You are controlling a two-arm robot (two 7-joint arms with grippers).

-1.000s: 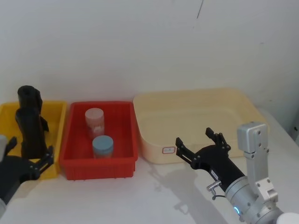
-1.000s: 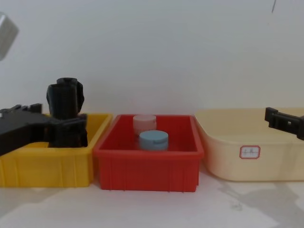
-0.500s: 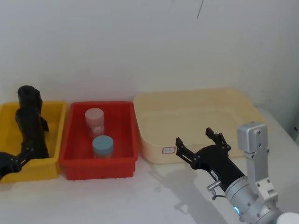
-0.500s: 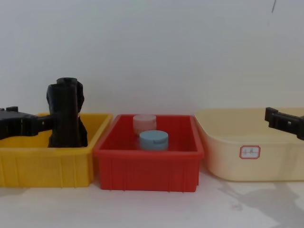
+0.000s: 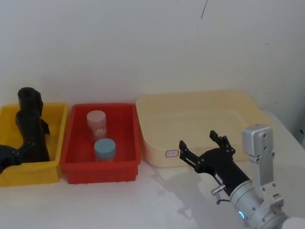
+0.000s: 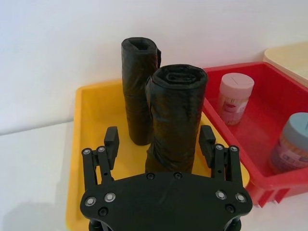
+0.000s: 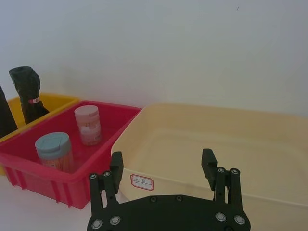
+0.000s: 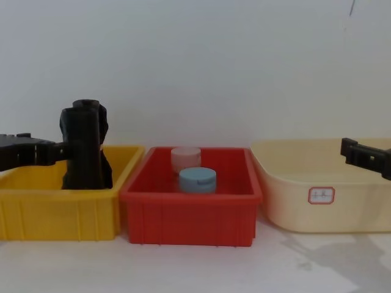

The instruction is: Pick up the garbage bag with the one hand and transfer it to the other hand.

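**Head view:** The garbage bag (image 5: pixel 31 138) is standing upright, long axis vertical, in the yellow bin (image 5: pixel 33 172) at the left edge of the worktop (image 5: pixel 143 200). A slimmer black roll (image 5: pixel 29 99) is standing behind it. The left gripper (image 5: pixel 12 155) is being held just beside the bag, toward the front-left corner, and is judged the nearer arm. The right gripper (image 5: pixel 199 141) is being held well apart, toward the right edge, before the cream bin (image 5: pixel 190 124). Between the two, the red bin (image 5: pixel 102 171) is holding a pink-lidded jar (image 5: pixel 96 124) and a blue-lidded jar (image 5: pixel 104 150).

**Left wrist view:** The bag (image 6: pixel 175 110) is lying straight ahead, its lower part being framed between the spread fingers (image 6: pixel 111 139). Contact cannot be told.

**Right wrist view:** The right gripper (image 7: pixel 162 161) is being kept unclenched, grasping nothing, and is facing the cream bin (image 7: pixel 216 130).

**Chest view:** The left gripper (image 8: pixel 52 149) is being presented level at the bag's (image 8: pixel 84 152) mid-height. A closing across the roll is judged to be what the pick-up calls for.
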